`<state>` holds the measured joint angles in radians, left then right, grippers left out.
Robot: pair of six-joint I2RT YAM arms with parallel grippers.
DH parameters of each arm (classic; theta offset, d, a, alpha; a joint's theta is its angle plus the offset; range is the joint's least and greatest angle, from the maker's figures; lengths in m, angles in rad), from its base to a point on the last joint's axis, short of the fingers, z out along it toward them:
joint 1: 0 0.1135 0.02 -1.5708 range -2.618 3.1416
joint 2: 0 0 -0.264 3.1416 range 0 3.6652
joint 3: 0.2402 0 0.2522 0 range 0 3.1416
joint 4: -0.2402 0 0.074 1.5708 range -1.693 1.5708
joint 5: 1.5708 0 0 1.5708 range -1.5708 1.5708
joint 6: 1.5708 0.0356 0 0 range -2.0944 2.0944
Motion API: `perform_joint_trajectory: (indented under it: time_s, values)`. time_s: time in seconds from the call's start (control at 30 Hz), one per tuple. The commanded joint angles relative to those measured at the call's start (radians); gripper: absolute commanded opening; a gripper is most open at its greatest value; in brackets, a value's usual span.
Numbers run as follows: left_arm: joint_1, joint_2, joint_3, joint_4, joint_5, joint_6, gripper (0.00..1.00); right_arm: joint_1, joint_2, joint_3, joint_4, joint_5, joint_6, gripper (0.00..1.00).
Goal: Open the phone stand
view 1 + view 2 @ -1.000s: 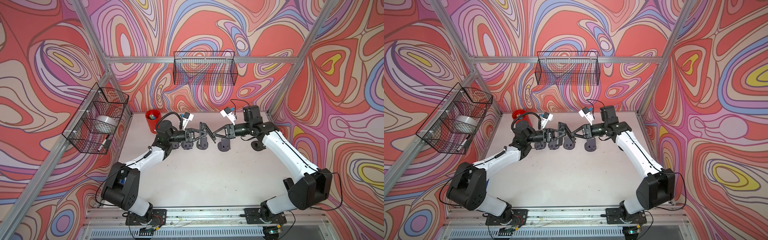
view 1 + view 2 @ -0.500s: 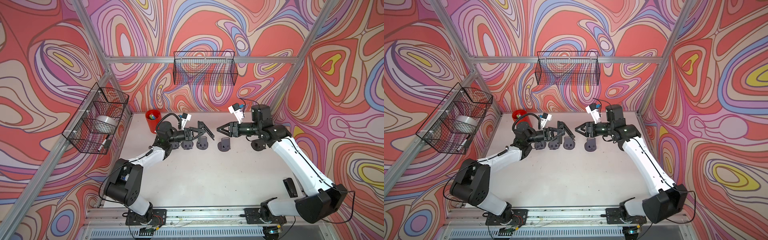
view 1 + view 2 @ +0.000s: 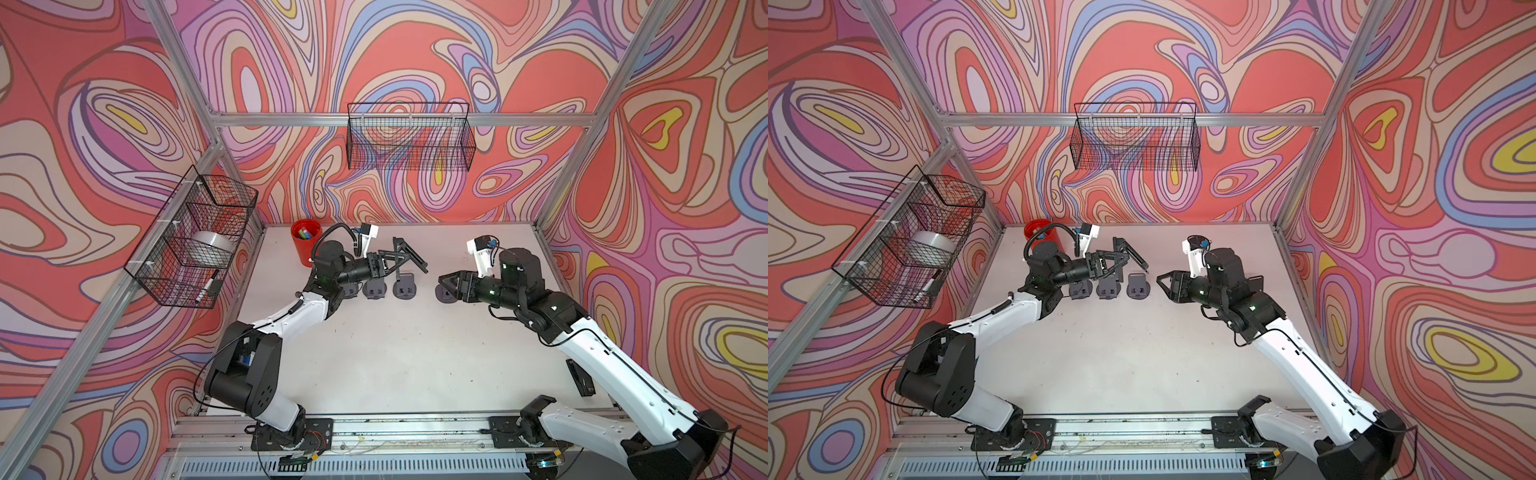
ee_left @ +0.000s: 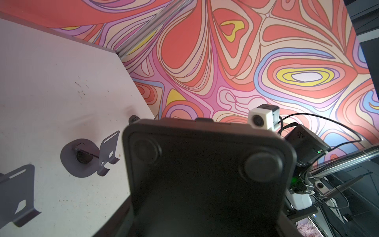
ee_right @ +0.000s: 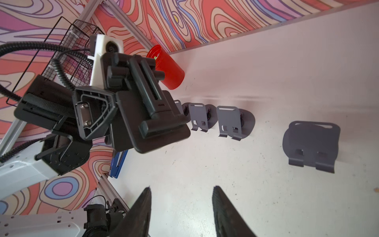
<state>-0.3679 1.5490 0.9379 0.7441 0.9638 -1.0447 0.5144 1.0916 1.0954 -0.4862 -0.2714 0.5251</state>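
The right gripper withdrew from the black phone stand, whose raised plate it had reached a second earlier, and came to hover over the rightmost grey holder, jaws apart and empty. The right arm swung its elbow outward toward the near corner, uncovering a small black object on the table.

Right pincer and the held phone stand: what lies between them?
Nothing but bare table, seen in both top views; the right pincer and phone stand stand apart.

Both top views look steeply down on the whole white tabletop; the wrist views, close in, face each other, sharing it.
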Motion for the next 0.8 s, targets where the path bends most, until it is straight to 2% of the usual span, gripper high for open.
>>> perform_joint_trajectory:
  time_s: [0.0,0.13,0.4,0.6,0.77]
  values:
    - [-0.009,0.011,0.016,0.089,-0.019,-0.022,0.00,0.050,0.036,0.089,-0.030,0.116,-0.028,0.50]
    - [-0.014,0.016,0.025,0.069,-0.023,-0.024,0.00,0.096,0.115,0.205,-0.147,0.166,-0.178,0.50]
    - [-0.020,0.011,0.042,-0.014,-0.016,-0.008,0.00,0.173,0.267,0.400,-0.326,0.265,-0.391,0.50]
    - [-0.025,0.007,0.053,-0.044,0.006,0.001,0.00,0.200,0.397,0.561,-0.480,0.364,-0.481,0.50]
    - [-0.025,-0.001,0.058,-0.055,0.020,0.007,0.00,0.202,0.424,0.591,-0.507,0.437,-0.505,0.51]
